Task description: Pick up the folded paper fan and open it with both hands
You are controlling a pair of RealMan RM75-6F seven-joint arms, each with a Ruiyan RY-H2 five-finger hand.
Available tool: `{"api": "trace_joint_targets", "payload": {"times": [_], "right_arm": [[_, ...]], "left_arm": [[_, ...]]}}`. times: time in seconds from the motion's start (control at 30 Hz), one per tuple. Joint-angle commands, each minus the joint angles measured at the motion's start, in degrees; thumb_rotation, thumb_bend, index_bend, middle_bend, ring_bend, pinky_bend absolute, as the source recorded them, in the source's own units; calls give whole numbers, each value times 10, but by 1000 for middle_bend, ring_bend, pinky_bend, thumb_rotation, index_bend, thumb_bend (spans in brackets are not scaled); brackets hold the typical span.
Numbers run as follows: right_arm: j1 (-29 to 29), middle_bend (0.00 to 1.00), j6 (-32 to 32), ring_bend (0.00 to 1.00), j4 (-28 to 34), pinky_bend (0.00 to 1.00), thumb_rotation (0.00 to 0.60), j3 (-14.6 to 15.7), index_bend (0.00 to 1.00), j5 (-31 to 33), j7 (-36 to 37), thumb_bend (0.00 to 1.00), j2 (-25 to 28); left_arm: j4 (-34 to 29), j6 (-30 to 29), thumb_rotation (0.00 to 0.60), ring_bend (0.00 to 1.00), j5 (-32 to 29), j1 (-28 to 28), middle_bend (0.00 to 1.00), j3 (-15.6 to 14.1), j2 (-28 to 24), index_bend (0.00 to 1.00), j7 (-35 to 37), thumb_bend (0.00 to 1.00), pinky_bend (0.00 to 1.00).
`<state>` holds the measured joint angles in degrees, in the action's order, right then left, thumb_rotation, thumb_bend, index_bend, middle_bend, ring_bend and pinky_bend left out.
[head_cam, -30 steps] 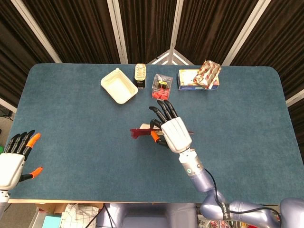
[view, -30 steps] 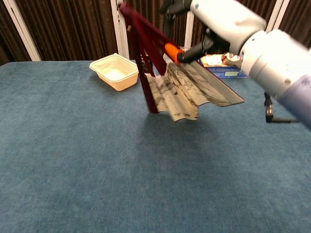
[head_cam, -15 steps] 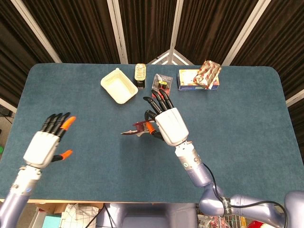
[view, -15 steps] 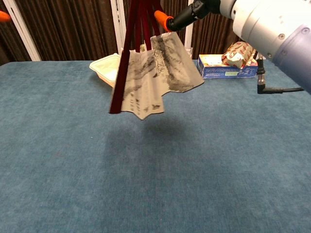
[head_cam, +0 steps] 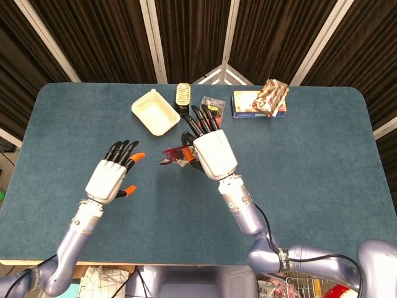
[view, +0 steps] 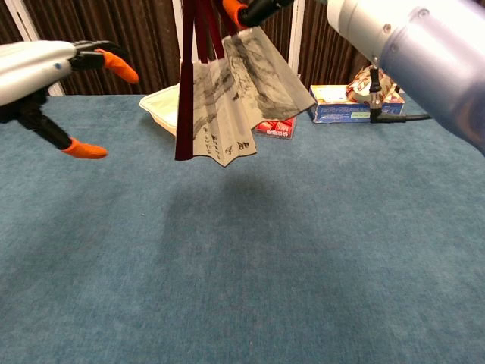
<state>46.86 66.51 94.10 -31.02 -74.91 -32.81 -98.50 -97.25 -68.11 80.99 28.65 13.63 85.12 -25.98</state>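
My right hand holds the paper fan up off the blue table, pinched at its right edge below where the ribs meet. From the chest view the fan hangs with its long axis nearly upright, pivot end up above my grip, paper leaf down, already spread partway, with a dark red outer rib forming its left edge. In the head view only a bit of red and paper shows left of my right hand, so I cannot tell exactly how my fingers lie on it.

My left hand is empty, fingers apart and thumb well off from them, ready to take something. It sits to the left of the fan, near but not touching. The fan lies to its right, and that red outer rib is the part closest to it.

I judge the next move to be my left hand's: reach right, catch that rib, and draw it away from my right hand so the leaf fans out.
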Motion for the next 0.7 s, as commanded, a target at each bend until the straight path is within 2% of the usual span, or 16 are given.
{"api": "trace_joint_targets", "payload": {"times": [0.03, 0.37, 0.7], "right_arm": [[14, 214, 8, 19, 2, 0, 600, -12, 660, 13, -9, 562, -9], [32, 214, 28, 19, 22, 0, 600, -17, 660, 38, -31, 562, -9], [34, 214, 45, 19, 41, 0, 600, -7, 661, 52, -34, 561, 1]], "left_arm": [[22, 9, 600, 0, -19, 22, 48, 14, 36, 254, -5, 248, 82], [73, 6, 600, 0, -41, 64, 69, 33, 120, 343, -10, 316, 82], [96, -34, 600, 0, -29, 78, 69, 41, 170, 354, 9, 319, 82]]}}
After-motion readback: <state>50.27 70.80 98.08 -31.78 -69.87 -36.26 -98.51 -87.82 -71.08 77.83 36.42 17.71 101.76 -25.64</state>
